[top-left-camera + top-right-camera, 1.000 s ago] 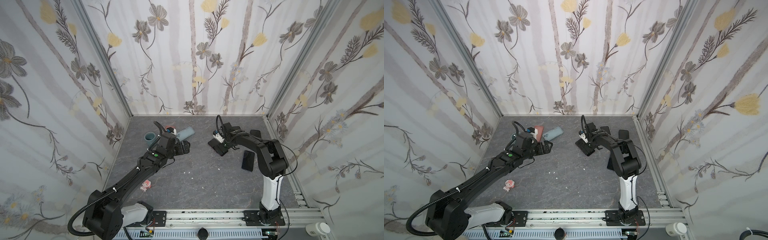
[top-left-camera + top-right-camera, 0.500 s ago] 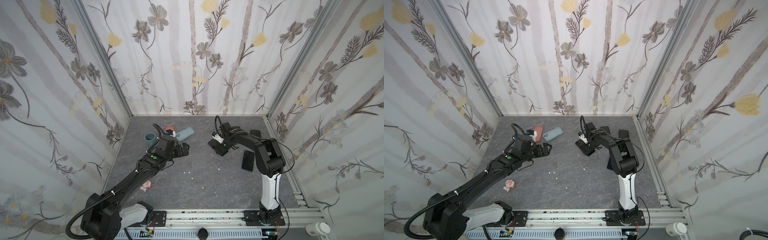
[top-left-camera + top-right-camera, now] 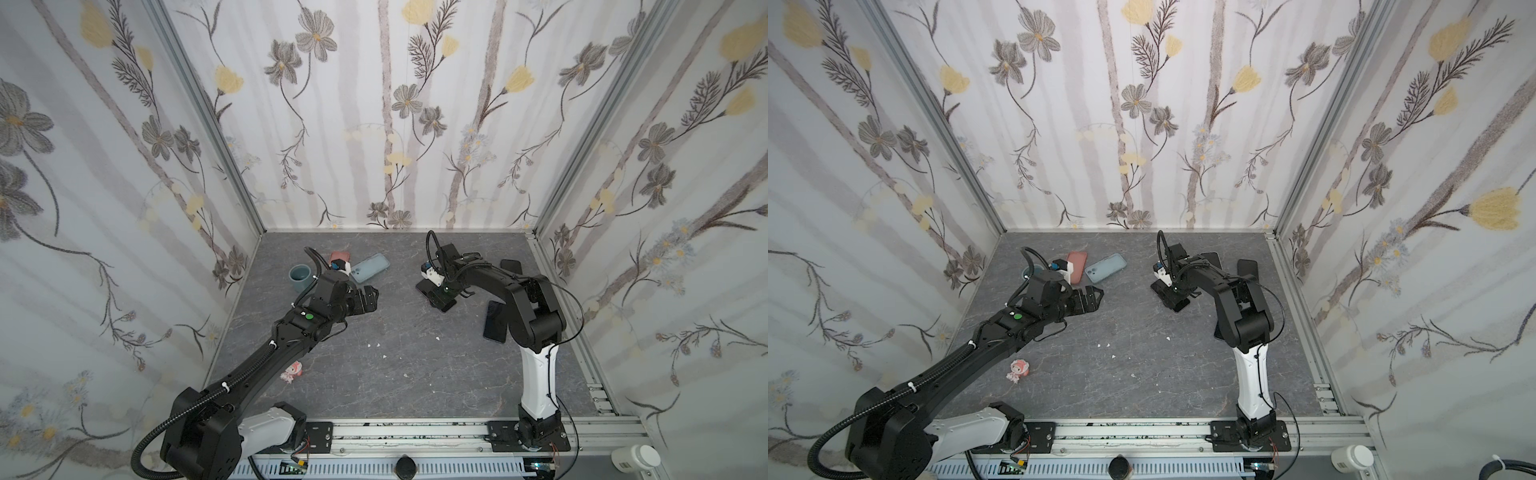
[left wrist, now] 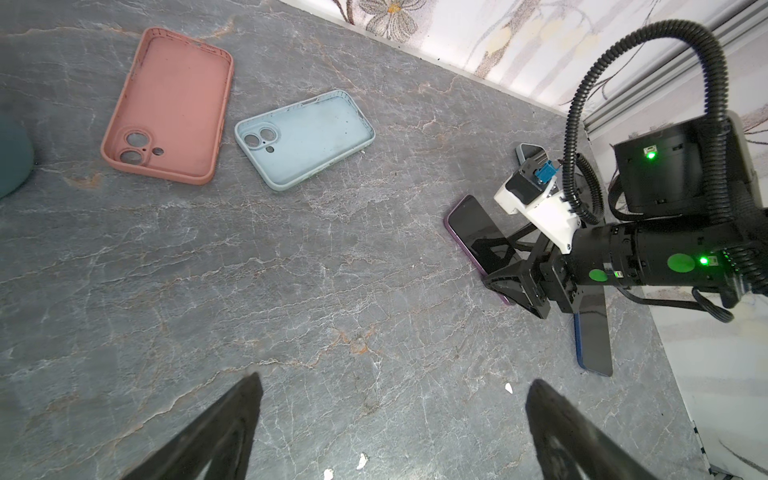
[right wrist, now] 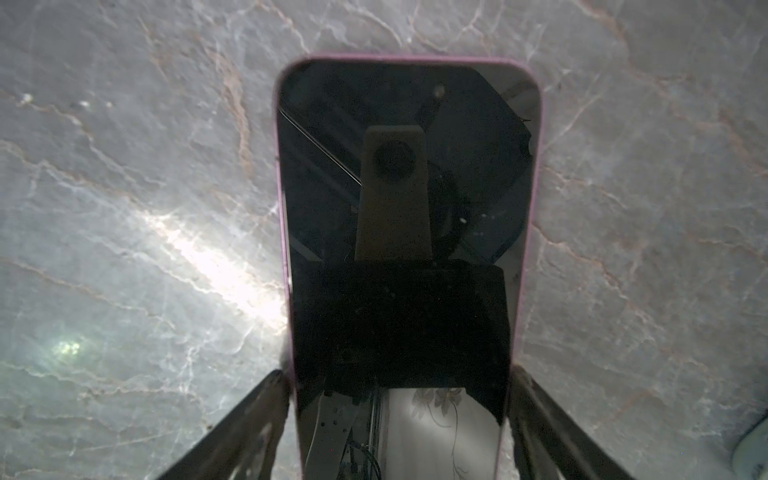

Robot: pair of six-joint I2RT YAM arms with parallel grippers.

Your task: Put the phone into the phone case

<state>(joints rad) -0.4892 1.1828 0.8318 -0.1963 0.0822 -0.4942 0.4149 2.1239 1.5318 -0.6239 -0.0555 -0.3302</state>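
Veined grey stone tabletop (image 3: 395,365) fills the floor. Left of centre in both top views, the left gripper (image 4: 395,379) hovers, black tapered fingers (image 4: 232,415) spread wide. Right of centre, the right gripper (image 5: 398,372) straddles the flat, glossy, pink-rimmed phone (image 5: 407,187); whether it pinches, I cannot tell. Beyond lie a matte, rounded blue case (image 3: 1106,268) and a salmon case (image 3: 1077,264).

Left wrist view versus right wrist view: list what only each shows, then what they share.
Only left wrist: the pink case and light blue case lying open side up, a blue-edged phone, and the left gripper, open. Only right wrist: the camera mount mirrored in the dark screen. Both: the purple-edged phone on the grey table, with the right gripper straddling its long edges; contact is unclear.
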